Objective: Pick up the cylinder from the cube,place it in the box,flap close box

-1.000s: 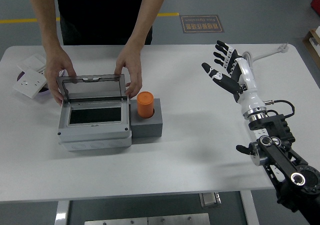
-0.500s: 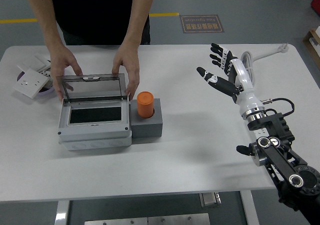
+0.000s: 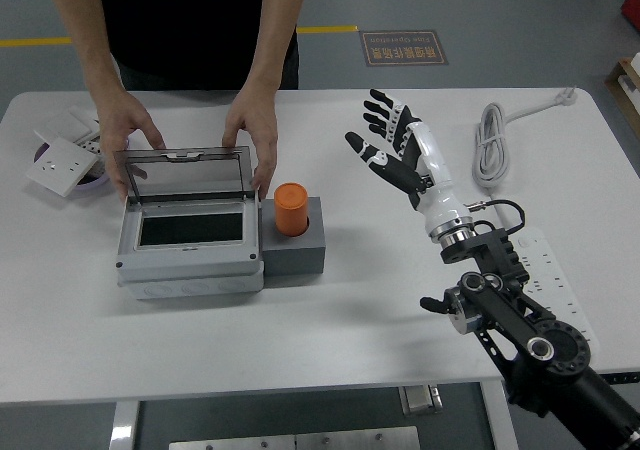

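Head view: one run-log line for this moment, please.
right hand: open, above table | cylinder: in cube | box: lid up, person's hands on it

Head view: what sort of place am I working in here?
Probably a lab or workshop test bench. A white table stands on a grey floor with a yellow line and a floor sign; a power strip and coiled cable lie on it.

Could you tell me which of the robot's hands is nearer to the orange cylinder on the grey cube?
The right. The right hand hovers open above the table, to the right of and slightly beyond the orange cylinder, well apart from it. The left hand is not in view.
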